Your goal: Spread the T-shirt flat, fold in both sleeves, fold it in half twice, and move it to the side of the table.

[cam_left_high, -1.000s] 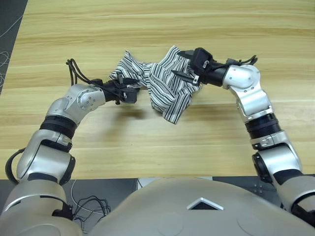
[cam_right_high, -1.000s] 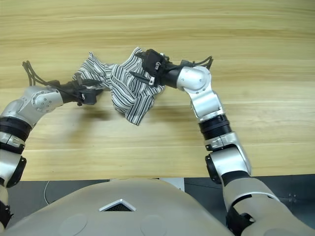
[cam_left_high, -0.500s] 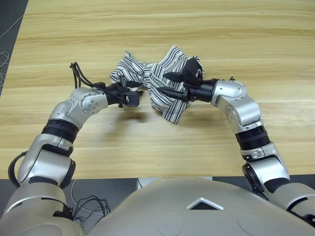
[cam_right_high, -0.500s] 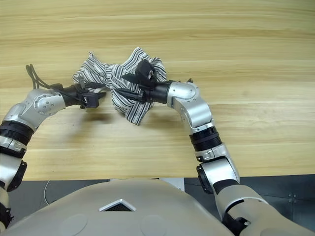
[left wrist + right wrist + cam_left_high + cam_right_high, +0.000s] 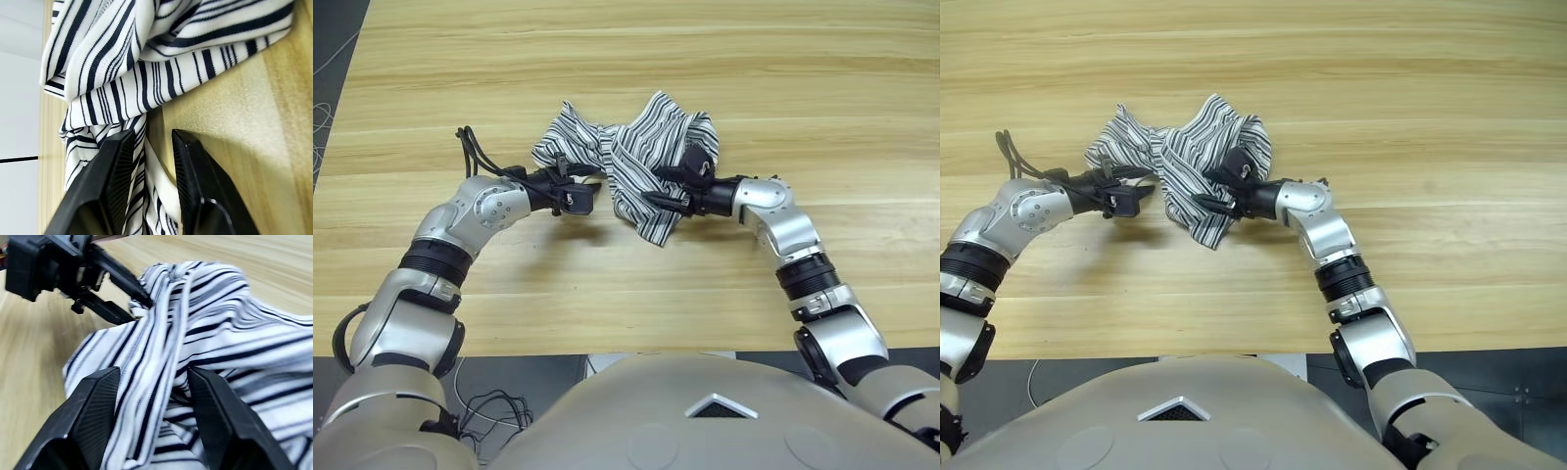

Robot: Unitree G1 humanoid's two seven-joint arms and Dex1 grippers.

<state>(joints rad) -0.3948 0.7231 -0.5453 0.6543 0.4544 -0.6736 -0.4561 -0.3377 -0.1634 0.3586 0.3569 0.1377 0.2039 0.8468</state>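
The black-and-white striped T-shirt point(image 5: 636, 147) lies crumpled in a heap at the middle of the wooden table point(image 5: 822, 78). My left gripper point(image 5: 590, 188) is at the heap's near left side, low over the wood. In the left wrist view its fingers point(image 5: 117, 176) stand close together with a fold of the T-shirt point(image 5: 146, 58) pinched between them. My right gripper point(image 5: 656, 191) rests on the shirt's near right part. It is open, its fingers point(image 5: 93, 416) straddling a ridge of the T-shirt point(image 5: 220, 323). The two grippers face each other a short way apart.
Bare wood surrounds the heap on all sides. The table's front edge point(image 5: 607, 348) runs close below my arms. Dark floor with loose cables point(image 5: 328, 108) lies past the table's left edge.
My right arm swung down and toward me, taking its gripper from the shirt's far right top to its near right fold. The left gripper edged right. The shirt barely moved.
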